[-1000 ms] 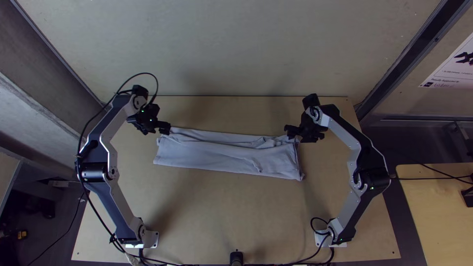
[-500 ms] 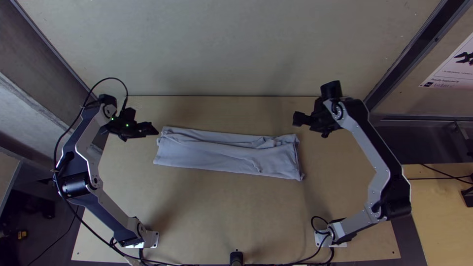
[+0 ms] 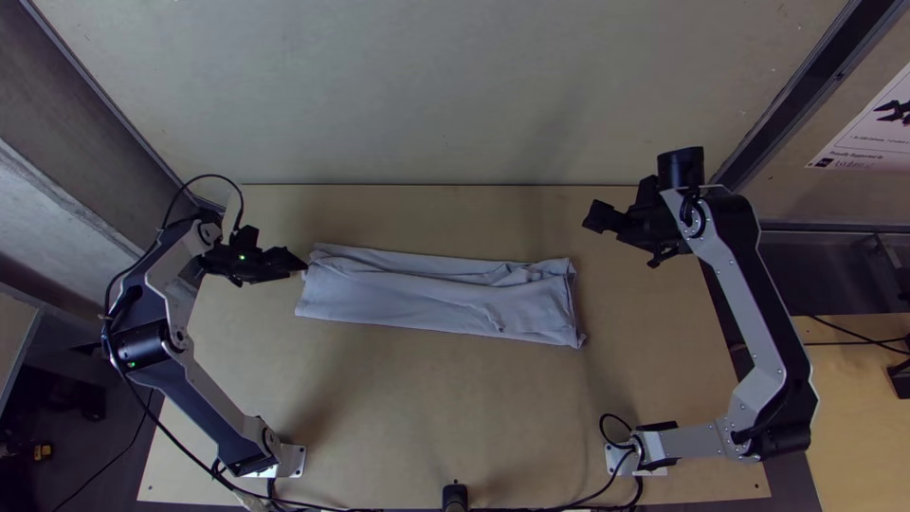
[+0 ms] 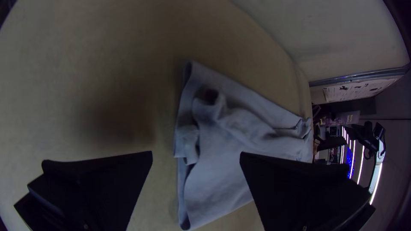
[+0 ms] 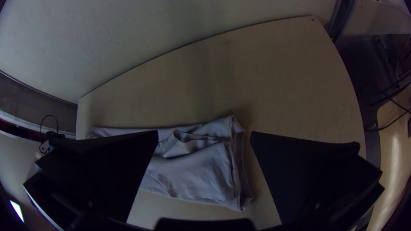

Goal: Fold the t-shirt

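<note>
The pale grey-blue t-shirt [image 3: 436, 296] lies folded into a long, wrinkled strip across the middle of the table. At its left end, in the top view, is my left gripper [image 3: 301, 265]; the left wrist view shows that gripper [image 4: 196, 158] open, its fingers apart over the table and the cloth [image 4: 222, 171]. My right gripper [image 3: 590, 216] stands beyond the strip's right end, toward the table's far edge. In the right wrist view this gripper [image 5: 204, 134] is open too, with the shirt [image 5: 192, 171] lying below and nothing held.
Bare wood of the table [image 3: 427, 417] lies between the strip and the near edge. A pale wall [image 3: 455, 85] rises behind the far edge. Black cables [image 3: 607, 493] run along the near edge, and a second wooden surface [image 3: 844, 417] stands at the right.
Both grippers have drawn off the cloth's ends, the left one outward to the left, the right one outward to the right and toward the far edge. The shirt has stayed where it was.
</note>
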Available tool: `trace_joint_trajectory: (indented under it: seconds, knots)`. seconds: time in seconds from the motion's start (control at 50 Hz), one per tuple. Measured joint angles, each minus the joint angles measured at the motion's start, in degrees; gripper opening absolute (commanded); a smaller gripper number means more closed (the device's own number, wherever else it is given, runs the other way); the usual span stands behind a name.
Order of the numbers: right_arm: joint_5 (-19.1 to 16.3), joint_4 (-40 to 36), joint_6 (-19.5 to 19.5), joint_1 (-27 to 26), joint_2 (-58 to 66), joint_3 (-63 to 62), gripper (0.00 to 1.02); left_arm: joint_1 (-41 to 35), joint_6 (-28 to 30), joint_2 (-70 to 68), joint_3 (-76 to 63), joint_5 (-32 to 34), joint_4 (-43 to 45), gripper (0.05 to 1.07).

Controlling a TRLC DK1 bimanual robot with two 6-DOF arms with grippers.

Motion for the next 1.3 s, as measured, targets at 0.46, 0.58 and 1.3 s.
trace_joint_trajectory:
  seconds: [0.46, 0.58, 1.3]
  knots:
    - [0.0, -1.6, 0.3, 0.0, -3.3, -2.5, 0.99, -3.4, 0.5, 4.1, 0.2, 3.7, 0.7, 1.03]
    - [0.0, -1.6, 0.3, 0.0, -3.3, -2.5, 0.99, -7.3, -1.5, 4.1, -0.5, 4.3, 2.6, 1.03]
    - [-0.7, -1.7, 1.2, 0.4, -3.3, -4.4, 0.99, -27.8, -18.6, -2.0, -7.0, -8.5, 13.9, 0.08]
